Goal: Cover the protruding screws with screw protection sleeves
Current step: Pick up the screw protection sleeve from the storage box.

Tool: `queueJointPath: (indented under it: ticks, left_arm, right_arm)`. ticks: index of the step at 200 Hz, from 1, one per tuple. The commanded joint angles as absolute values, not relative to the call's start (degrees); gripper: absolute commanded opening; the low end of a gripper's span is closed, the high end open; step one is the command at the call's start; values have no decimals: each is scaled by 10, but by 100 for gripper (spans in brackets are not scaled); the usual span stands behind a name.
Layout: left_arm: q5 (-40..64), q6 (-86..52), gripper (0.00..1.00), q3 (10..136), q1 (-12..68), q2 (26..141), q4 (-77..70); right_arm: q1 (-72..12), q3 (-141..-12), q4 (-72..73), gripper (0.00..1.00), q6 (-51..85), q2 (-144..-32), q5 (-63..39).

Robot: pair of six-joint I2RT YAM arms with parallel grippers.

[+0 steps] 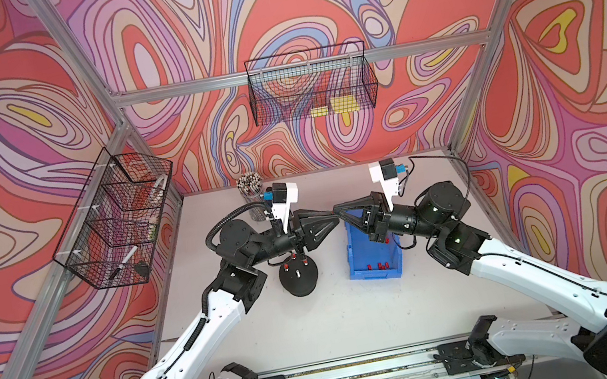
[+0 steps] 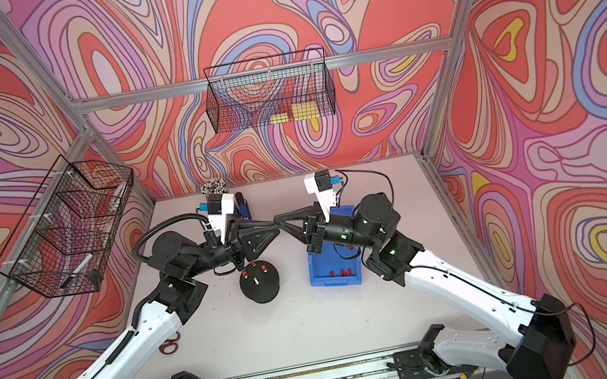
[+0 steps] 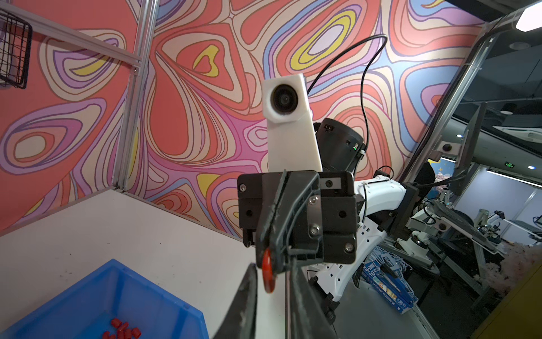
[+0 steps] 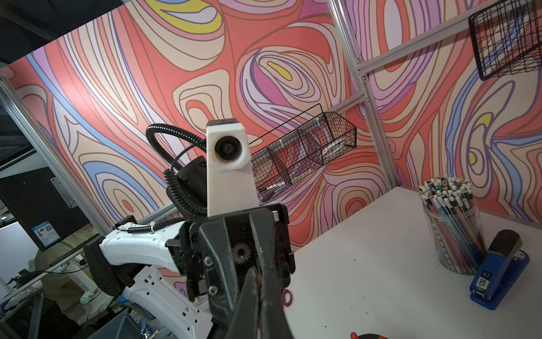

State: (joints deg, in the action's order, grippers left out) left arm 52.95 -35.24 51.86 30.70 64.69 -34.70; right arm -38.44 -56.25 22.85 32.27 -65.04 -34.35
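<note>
One tiny red cylindrical plastic sleeve (image 3: 268, 274) hangs in mid-air above the table. It is pinched at the tip of the right gripper (image 3: 271, 256), whose jaws are closed on it. The left gripper (image 1: 330, 218) meets it nose to nose. Its two fingers (image 3: 247, 296) flank the sleeve closely, but I cannot tell whether they press on it. The sleeve's long axis runs along the seam of the right jaws and across the line on which the left jaws close. The left gripper would therefore clamp it across its narrow width, which is what a handover turns on.

The black round dome-shaped base (image 1: 300, 286) sits on the table just under the left wrist, nearer that arm than the right. Of its four upright studs, three wear fitted red sleeves (image 1: 304, 260), the third half hidden under the wrist. One thin silvery-white stud (image 1: 297, 273) stands bare, on the dome's robot-facing side. From the meeting tips, it lies downward and back toward the left arm.

One blue rectangular plastic bin (image 1: 376, 275) lies near the dome, under the right arm. It holds a few loose red sleeves (image 3: 121, 330), a cluster too bunched to count.
</note>
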Motion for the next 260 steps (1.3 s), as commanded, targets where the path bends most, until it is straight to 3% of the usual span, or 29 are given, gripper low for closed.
queueJointPath:
  ticks: [1,67,114,135,161,200,260]
  left_arm:
    - [542,-381,3,520,309,650,-418]
    - [534,-399,0,510,309,646,-446]
    - [531,-362,0,501,309,626,-396]
    - [533,-291,0,508,309,597,-294]
    - [513,-148,0,538,309,559,-104]
    - [489,16,0,606,309,548,120]
    - [489,89,0,653,309,548,250]
  right_arm:
    - [-389,-566,232,1,322,-642,-347]
    - [-391,-561,231,3,323,-635,-342]
    - [-392,-584,153,38,280,-620,-338]
    - [-392,-629,59,42,225,-610,-342]
    - [-392,-697,-82,42,136,-607,-354]
    - [-392,-775,-217,33,52,-641,-404]
    - [-399,-778,-210,31,41,-678,-423]
